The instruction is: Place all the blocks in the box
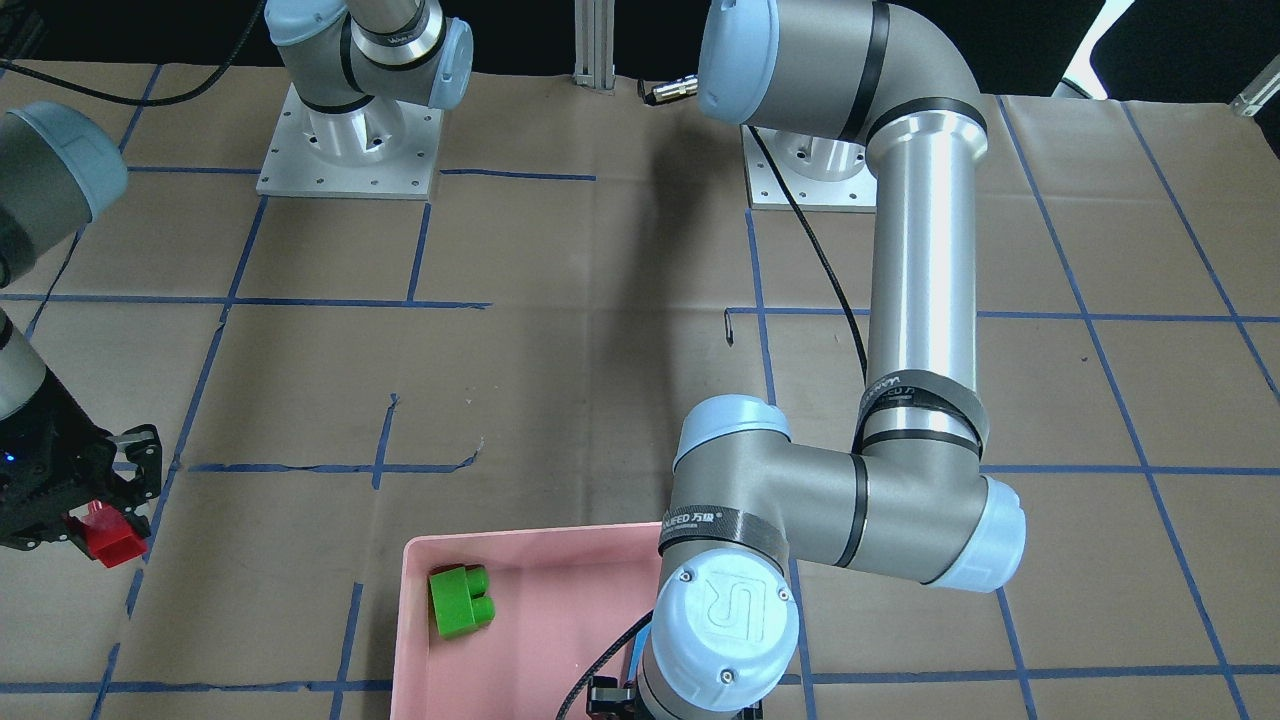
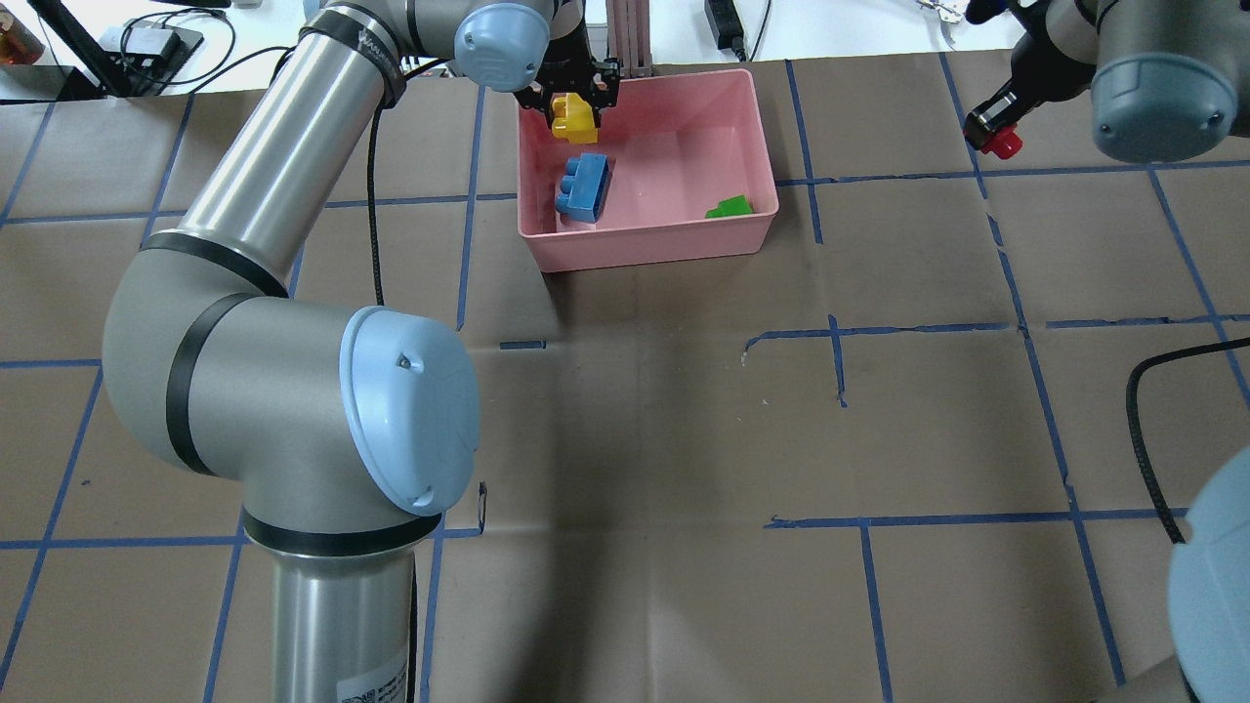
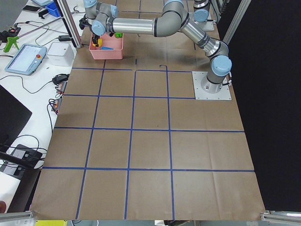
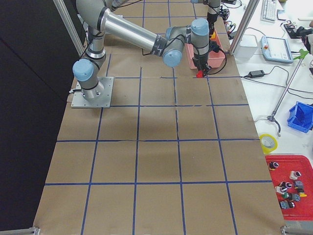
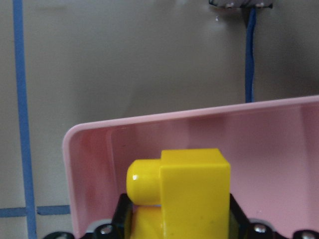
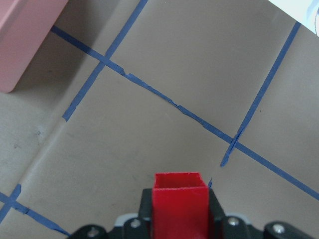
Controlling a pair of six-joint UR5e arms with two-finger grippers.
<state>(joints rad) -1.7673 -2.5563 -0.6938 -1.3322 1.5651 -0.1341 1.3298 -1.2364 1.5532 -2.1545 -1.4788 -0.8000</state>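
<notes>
Holding the yellow brick (image 2: pixel 574 122) between its two fingers, the left claw (image 2: pixel 572 105) is at the far left corner of the pink box (image 2: pixel 649 239), as seen from the overhead camera. Its fingers are pressed on both sides of the brick. In the left wrist view the brick is turned so that one round stud points to the side, and the rounded corner of the box wall shows just behind it. The brick is inside the outline of the box, but it does not touch the floor of the box and is well above it.

Two bricks already lie on the floor of the box. The blue brick (image 2: pixel 584 186) lies near the left wall, just in front of the yellow one, with its studs facing sideways. The green brick (image 2: pixel 729 207) lies in the near right corner, well apart from the blue one, also on its side.

The right claw (image 1: pixel 100 520) is outside the box, on the robot's right side of it. It is pinching the red brick (image 6: pixel 178 209), and the open hollow side of this brick faces the wrist camera. Under it is only the counter (image 2: pixel 684 439), covered with brown paper and crossed by blue tape lines (image 2: pixel 1035 322). In the right wrist view one corner of the box is at the upper left edge, clearly apart from the red brick.
</notes>
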